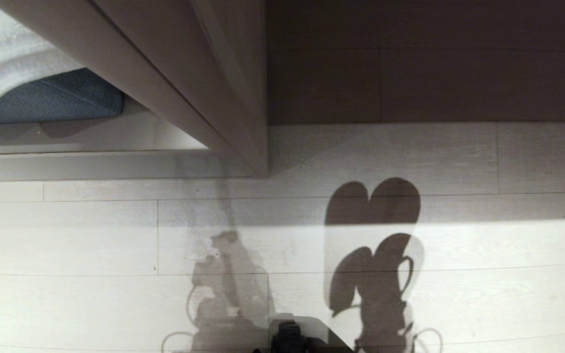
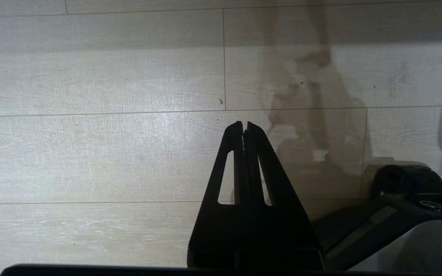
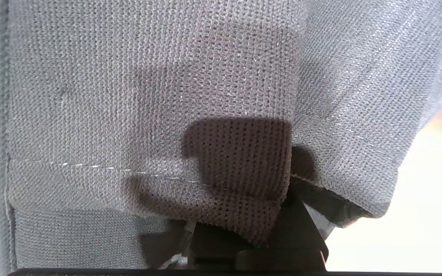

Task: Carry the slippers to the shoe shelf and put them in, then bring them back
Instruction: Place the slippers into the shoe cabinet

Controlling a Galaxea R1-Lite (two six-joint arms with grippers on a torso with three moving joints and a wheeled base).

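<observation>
Dark grey knit fabric of the slippers (image 3: pixel 148 96) fills the right wrist view, one strap beside the other (image 3: pixel 359 96). My right gripper (image 3: pixel 251 230) is shut on them, its fingers mostly buried under the strap edge. The gripper is outside the head view, where only the paired shadow of the hanging slippers (image 1: pixel 375 235) falls on the floor. The shoe shelf (image 1: pixel 115 135) shows at upper left as an open compartment with a pale base board under a taupe panel. My left gripper (image 2: pixel 245 124) hangs shut and empty above the pale floor.
The taupe cabinet corner (image 1: pixel 258 147) juts toward me at centre. A blue-grey padded thing (image 1: pixel 57 98) lies inside the compartment. Darker flooring (image 1: pixel 429 83) runs along the far right. Part of my own base (image 1: pixel 287 338) shows at the bottom edge.
</observation>
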